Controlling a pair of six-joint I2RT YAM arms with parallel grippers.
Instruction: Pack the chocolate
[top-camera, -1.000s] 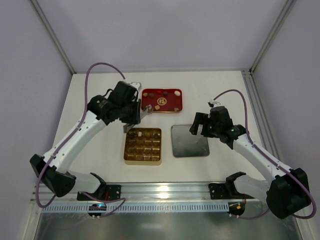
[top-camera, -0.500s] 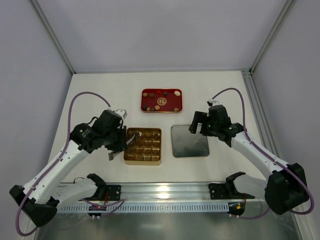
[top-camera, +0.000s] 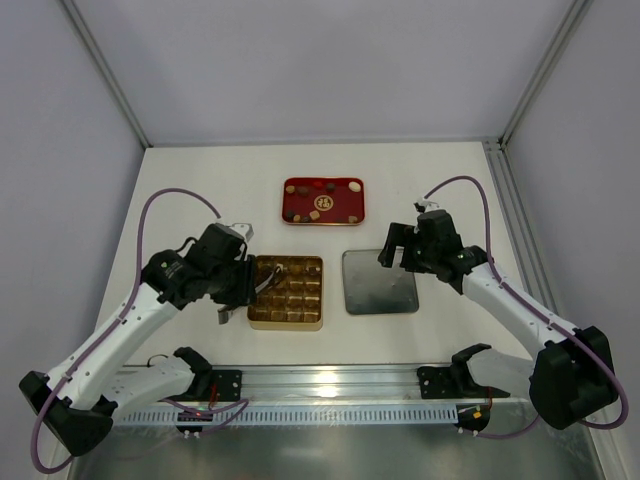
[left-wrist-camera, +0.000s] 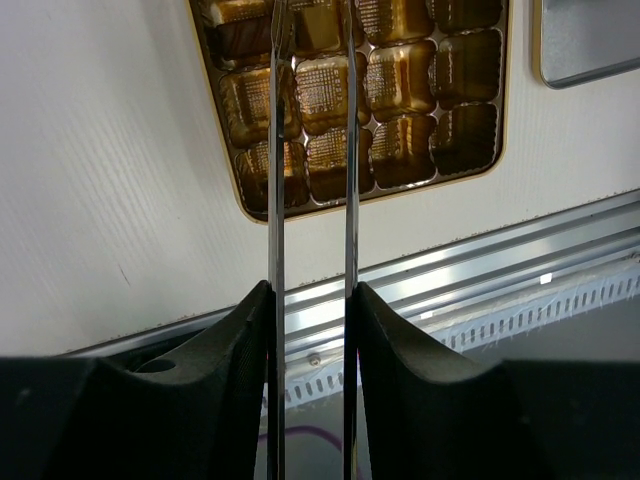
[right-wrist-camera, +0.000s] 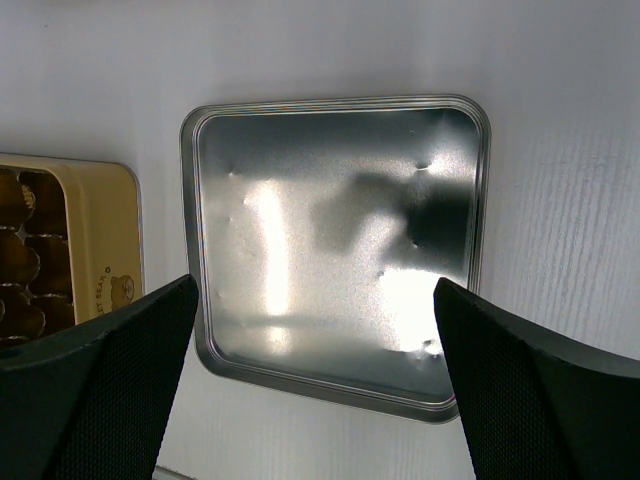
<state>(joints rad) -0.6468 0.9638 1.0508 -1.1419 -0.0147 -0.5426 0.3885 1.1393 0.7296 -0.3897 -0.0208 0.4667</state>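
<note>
**Though tiny, likely fragile: pinch each piece gently across its sides**

While hanging over the left side of the box (top-camera: 322, 290), reaches in with the left hand (top-camera: 262, 287), its two long thin blades (left-wrist-camera: 273, 200) parallel with a narrow gap between. Cannot tell whether clamped on a piece or bare, with the tips out of the wrist view. Holds the right hand (top-camera: 400, 250) spread wide and bare above the lid (top-camera: 380, 282), just right of the box. Finds most chocolate (top-camera: 355, 185) behind the box, loose on the tray (top-camera: 340, 205), apart from the box on the surface (top-camera: 200, 180). Possibly a dark piece in a left-column cell of the box, too dim to confirm.

Judging by size, very light. Probably rigid yet easily marked or chipped, and smooth enough to squirt out from between steel blades. Best taken one at a time, low on the sides across the widest part, with light pressure. Round ones dead centre; square ones flat face to flat face. Lower straight into a single cell of the box, clear of the ridges, before letting go.
</note>
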